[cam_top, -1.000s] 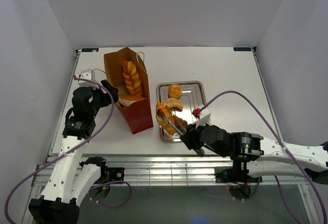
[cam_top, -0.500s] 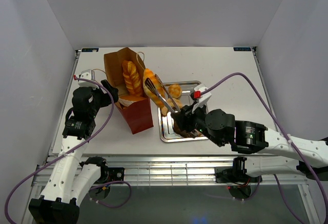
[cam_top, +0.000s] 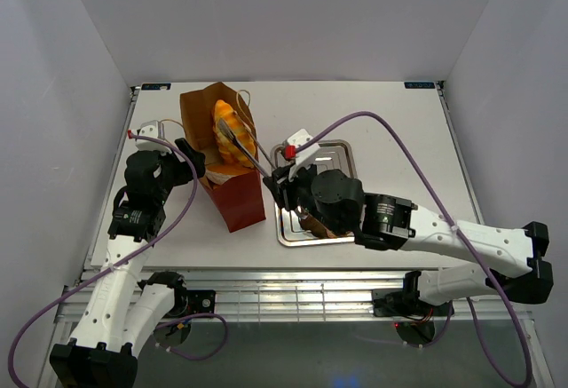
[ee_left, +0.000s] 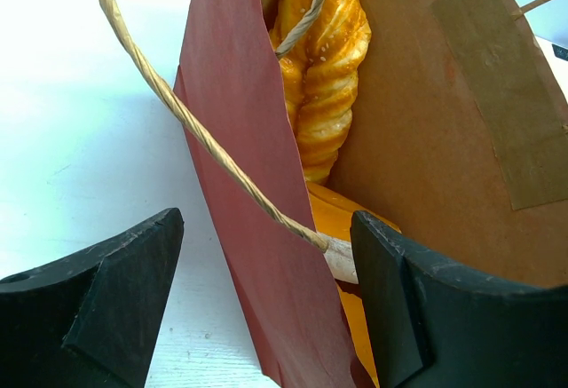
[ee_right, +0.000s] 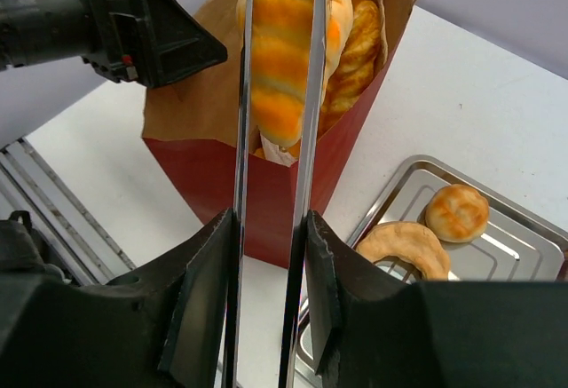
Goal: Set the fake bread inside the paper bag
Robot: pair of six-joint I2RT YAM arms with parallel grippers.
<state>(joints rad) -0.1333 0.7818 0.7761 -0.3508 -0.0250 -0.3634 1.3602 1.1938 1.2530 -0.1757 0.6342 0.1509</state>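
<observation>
In the top view's left, the left gripper [ee_left: 264, 246] stands wide open astride the bag [cam_top: 232, 200] wall, holding nothing. At centre, the right gripper [ee_right: 266, 264] is closed on the tongs [ee_right: 306, 139], which pinch a loaf [ee_right: 282, 59] at the bag's mouth. Lower the loaf deep, clear of the rim, before easing the squeeze.

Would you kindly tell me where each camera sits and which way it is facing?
Top external: above and behind the bases, looking down on the table; both arms show.
Left wrist: on the left arm, facing the red wall of the paper bag; the open left gripper straddles it.
Right wrist: on the right arm, looking along the tongs to the bag's mouth; the right gripper clamps them.
Shared: all three show the bag holding fake bread.
</observation>
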